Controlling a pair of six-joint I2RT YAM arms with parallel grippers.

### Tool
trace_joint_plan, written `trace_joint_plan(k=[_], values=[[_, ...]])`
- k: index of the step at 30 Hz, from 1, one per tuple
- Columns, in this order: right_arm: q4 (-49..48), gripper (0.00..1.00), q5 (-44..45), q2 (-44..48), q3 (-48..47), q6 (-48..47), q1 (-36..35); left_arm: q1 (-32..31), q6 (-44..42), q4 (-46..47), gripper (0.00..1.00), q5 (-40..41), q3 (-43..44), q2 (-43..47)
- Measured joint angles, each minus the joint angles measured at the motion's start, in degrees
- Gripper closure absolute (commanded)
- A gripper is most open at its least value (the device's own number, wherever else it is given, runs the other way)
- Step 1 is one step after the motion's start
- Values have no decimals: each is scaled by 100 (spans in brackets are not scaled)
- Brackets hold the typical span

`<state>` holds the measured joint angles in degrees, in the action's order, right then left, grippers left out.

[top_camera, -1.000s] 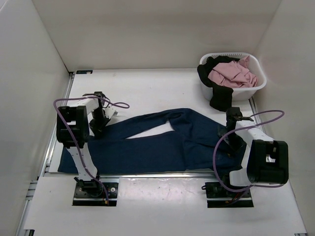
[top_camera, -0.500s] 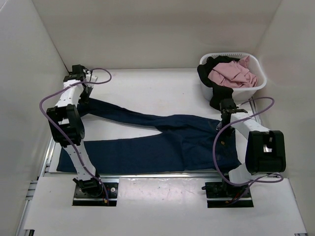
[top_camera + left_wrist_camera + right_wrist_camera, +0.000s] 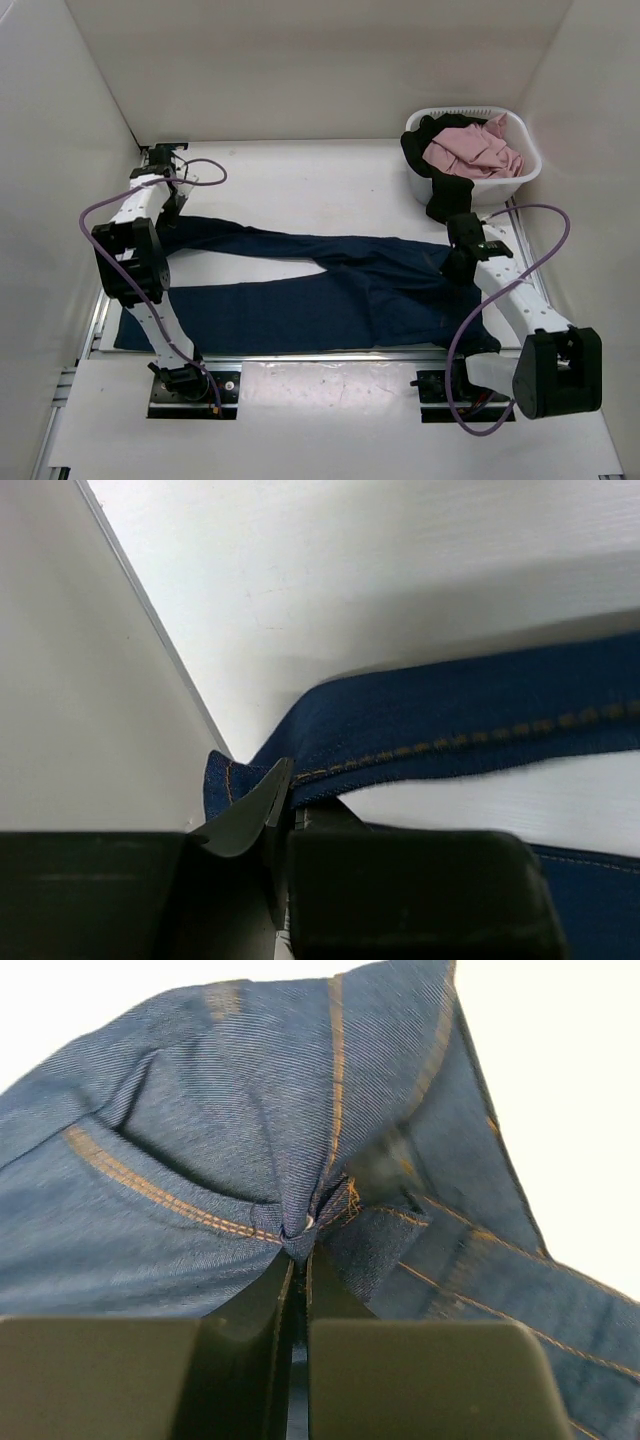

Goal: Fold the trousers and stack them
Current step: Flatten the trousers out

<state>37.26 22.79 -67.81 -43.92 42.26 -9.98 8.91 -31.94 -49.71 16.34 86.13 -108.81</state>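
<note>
The dark navy trousers (image 3: 330,290) lie spread across the table with their two legs pointing left and the waist at the right. My left gripper (image 3: 168,208) is shut on the hem of the far leg (image 3: 440,730), by the left wall. In the left wrist view the hem (image 3: 232,780) shows pinched between the jaws. My right gripper (image 3: 462,262) is shut on the trousers near the waist. In the right wrist view a fold of denim at the pocket corner (image 3: 305,1228) is clamped between the closed jaws.
A white laundry basket (image 3: 520,182) stands at the back right, holding a pink garment (image 3: 470,150) and a black garment (image 3: 445,195) that hangs over its rim. White walls close in the left, back and right sides.
My left gripper carried the far leg's hem from mid-left out to the left wall, straightening that leg. My right gripper closed on the waist area, and that arm has stretched out further.
</note>
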Motion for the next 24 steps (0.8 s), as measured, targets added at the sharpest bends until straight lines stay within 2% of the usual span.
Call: trace_joint_plan(k=[1, 2, 3, 4, 6, 7, 9, 11, 17, 24], values=[[81, 96, -2, -11, 52, -7, 28, 4, -9, -7, 82, 17, 44, -50], [160, 84, -7, -39, 85, -7, 70, 7, -13, -26, 80, 33, 129, -127], [240, 43, -15, -81, 101, -13, 138, 9, -20, -44, 68, 57, 273, -247], [302, 31, -42, -140, 103, -35, 229, 9, -37, -39, 59, 90, 439, -389], [374, 21, -92, -304, 103, -149, 446, 9, -44, -39, 48, 199, 815, -750], [389, 20, -120, -382, 103, -192, 527, 9, -37, -17, 33, 251, 977, -933], [450, 18, -179, -501, 42, -280, 678, 15, -13, 2, 21, 306, 1169, -1217], [466, 18, -227, -509, -116, -345, 811, 48, 63, -22, 13, 328, 1239, -1379], [153, 21, -420, -852, -911, -251, 1523, 555, 262, -127, 12, 297, 1246, -1167], [-389, 21, -605, -2247, -1137, 22, 1663, 1576, 697, -238, 13, -219, 662, -1019]])
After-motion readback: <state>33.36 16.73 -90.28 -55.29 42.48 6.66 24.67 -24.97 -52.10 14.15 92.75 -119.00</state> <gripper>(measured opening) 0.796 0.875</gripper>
